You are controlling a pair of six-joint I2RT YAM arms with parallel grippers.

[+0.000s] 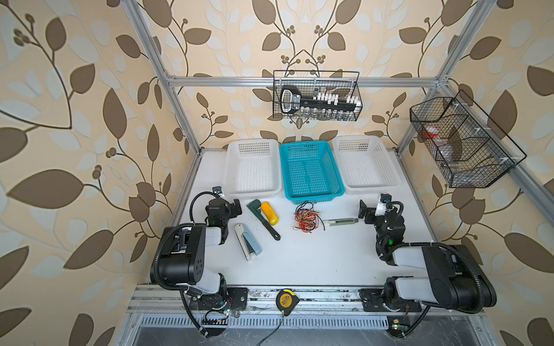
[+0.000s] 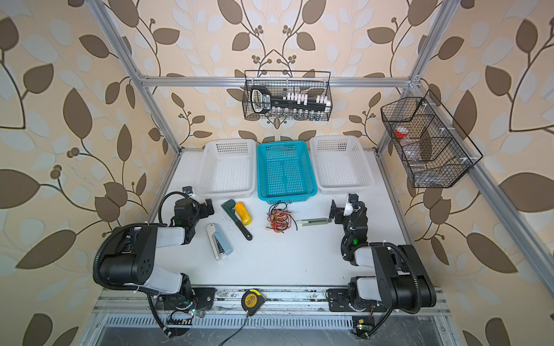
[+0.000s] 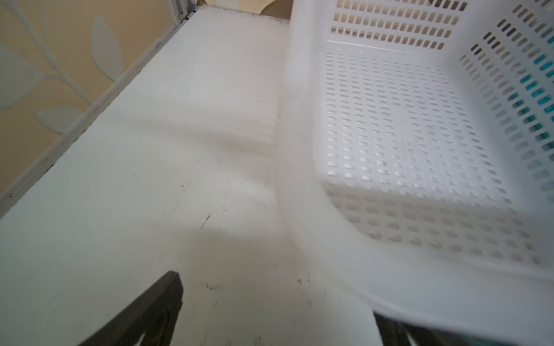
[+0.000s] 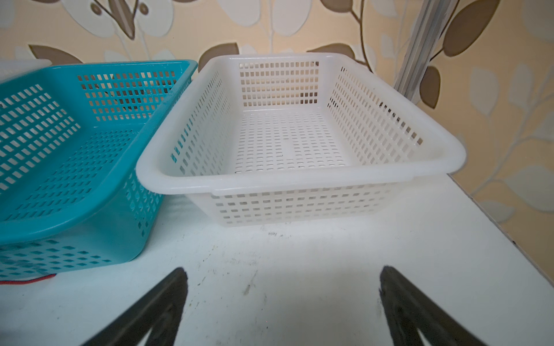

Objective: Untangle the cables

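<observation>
A white desk (image 1: 314, 263) carries everything. Along its far edge stand three perforated baskets in a row, sides touching or nearly so: a white basket (image 1: 253, 146), a blue basket (image 1: 311, 173) in the middle, and a second white basket (image 1: 364, 170). None of them has anything inside.

The left claw (image 1: 235, 206) sits low over the desk just in front of the first white basket's near corner, spread wide and holding nothing. In the left wrist view the basket rim covers part of one finger. The right claw (image 4: 283, 269) is also spread wide and empty, facing the second white basket, with bare desk between its fingers.

The cables (image 1: 307, 220) lie in a loose knot of red, yellow and black strands at mid-desk, just in front of the blue basket and well apart from both claws. A few black ends reach up to the basket's front wall.

To the left lie a grey stapler (image 1: 248, 242), a dark wrench (image 1: 263, 220) and a yellow handle (image 1: 269, 213) touching the wrench. A slim grey tool (image 1: 340, 222) lies just right of the cables
</observation>
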